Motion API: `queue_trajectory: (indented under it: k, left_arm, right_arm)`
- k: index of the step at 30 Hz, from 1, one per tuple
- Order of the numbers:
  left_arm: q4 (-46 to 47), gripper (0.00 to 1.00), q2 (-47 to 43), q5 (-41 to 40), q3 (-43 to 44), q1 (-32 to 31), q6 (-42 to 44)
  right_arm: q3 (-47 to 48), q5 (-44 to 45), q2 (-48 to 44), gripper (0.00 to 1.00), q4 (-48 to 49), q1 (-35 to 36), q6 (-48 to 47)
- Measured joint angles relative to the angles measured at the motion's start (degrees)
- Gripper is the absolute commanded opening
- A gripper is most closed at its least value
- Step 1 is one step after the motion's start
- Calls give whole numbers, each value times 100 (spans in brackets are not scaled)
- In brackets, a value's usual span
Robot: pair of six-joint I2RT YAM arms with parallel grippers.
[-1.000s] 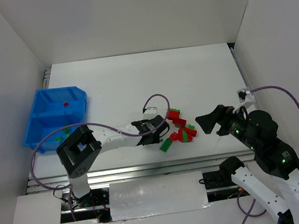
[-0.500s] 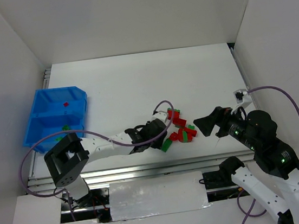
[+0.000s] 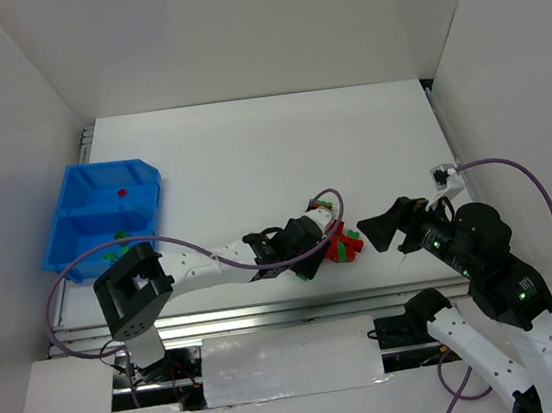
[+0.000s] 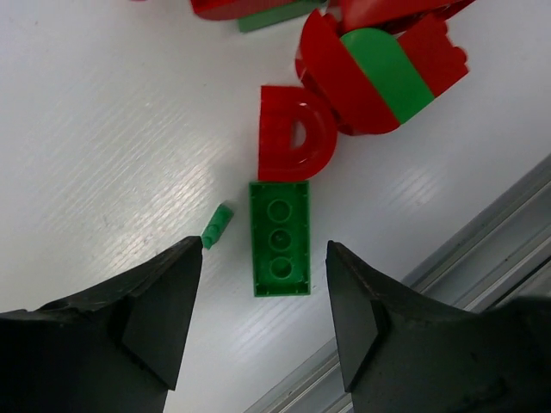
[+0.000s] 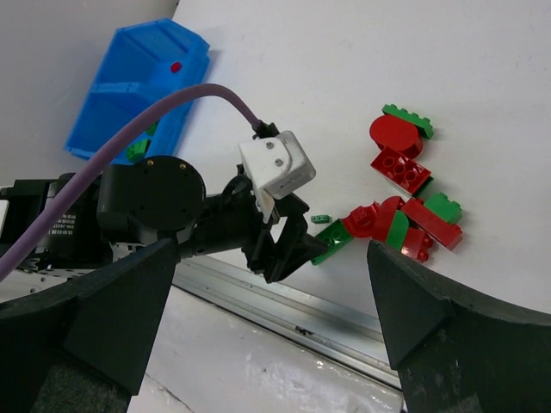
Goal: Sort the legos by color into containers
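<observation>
blue bin sits far left, a few bricks inside. my left pincer is spread wide, straddling the green plate (the pile lies just beyond). next i should drop and pinch it. my right pincer hangs wide apart, empty.

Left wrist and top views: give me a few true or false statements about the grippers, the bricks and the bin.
1. The left gripper is open, straddling a green three-stud brick. True.
2. That brick is lifted off the table. False: it lies flat on it.
3. The right gripper is shut on a brick. False: it is open and holds nothing.
4. A lone red brick lies in the far compartment of the blue bin. True.
</observation>
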Motion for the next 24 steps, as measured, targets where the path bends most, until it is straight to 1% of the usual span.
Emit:
queue_trajectory:
  k: [1, 2, 3, 4, 5, 7, 13, 24]
  left_arm:
    - [-26, 71, 50, 13, 76, -22, 33]
    - [-63, 66, 120, 17, 179, -52, 42]
    - [-81, 65, 199, 28, 275, -87, 44]
    - [-90, 60, 273, 33, 354, -127, 33]
    - [-90, 58, 345, 48, 409, -164, 22]
    - [-109, 56, 459, 59, 448, -258, 15]
    - [-225, 55, 785, 0, 481, -417, -125]
    - [-323, 58, 693, -208, 485, -435, -275]
  right_arm:
    - [0, 0, 2, 99, 0, 0, 0]
    - [0, 2, 9, 100, 0, 0, -4]
    - [0, 0, 13, 100, 0, 0, -13]
    - [0, 0, 17, 100, 0, 0, -17]
    - [0, 0, 24, 100, 0, 0, -22]
    - [0, 0, 28, 100, 0, 0, -26]
    - [-2, -2, 28, 99, -2, 0, -42]
    - [-79, -57, 31, 99, 2, 0, -59]
